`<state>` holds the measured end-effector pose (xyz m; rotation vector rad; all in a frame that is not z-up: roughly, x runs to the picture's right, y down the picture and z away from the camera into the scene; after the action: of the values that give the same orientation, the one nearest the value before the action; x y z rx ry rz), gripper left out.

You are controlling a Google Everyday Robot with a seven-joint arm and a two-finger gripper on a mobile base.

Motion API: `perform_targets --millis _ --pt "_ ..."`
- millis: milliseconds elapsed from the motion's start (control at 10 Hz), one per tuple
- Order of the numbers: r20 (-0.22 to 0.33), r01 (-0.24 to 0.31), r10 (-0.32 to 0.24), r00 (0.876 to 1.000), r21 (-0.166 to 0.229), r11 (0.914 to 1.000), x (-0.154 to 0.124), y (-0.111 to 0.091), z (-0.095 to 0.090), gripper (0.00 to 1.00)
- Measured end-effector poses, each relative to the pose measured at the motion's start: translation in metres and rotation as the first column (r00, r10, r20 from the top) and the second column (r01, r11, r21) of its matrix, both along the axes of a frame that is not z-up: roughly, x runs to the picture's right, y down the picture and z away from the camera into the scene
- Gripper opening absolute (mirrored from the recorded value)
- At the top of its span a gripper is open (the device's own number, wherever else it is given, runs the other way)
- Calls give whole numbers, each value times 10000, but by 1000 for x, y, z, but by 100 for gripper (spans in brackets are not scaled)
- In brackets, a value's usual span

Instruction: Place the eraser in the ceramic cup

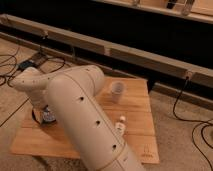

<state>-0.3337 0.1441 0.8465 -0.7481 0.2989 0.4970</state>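
The tool is hidden behind the arm [80,115], at the counter's [142,132] left end near the bowl [46,116], of which only a sliver shows. The arm runs off the bottom edge. A small pale thing [120,126] beside it is too blurred to identify.

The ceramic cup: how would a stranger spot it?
Find the wooden table under the robot arm, whose gripper, jaws open, hangs at its left side. Toward the far edge, right of the arm, stands the ceramic cup: white, round, upright, wider than the small white bottle nearer the front.

Cream arm [80,115] w/ small dark holes
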Motion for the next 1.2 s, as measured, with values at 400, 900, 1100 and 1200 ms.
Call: perform_targets --millis 400,900,1100,1200 --pt "-21 -8 8 10000 14 10000 1 -2 0 80" --pt "-1130 -946 1024 9883 720 9929 60 -41 -17 80" --pt "-1663 -1692 1831 9689 945 9811 90 -28 -28 80" --pt "-1876 -2010 2163 9581 974 9747 101 -17 -34 80"
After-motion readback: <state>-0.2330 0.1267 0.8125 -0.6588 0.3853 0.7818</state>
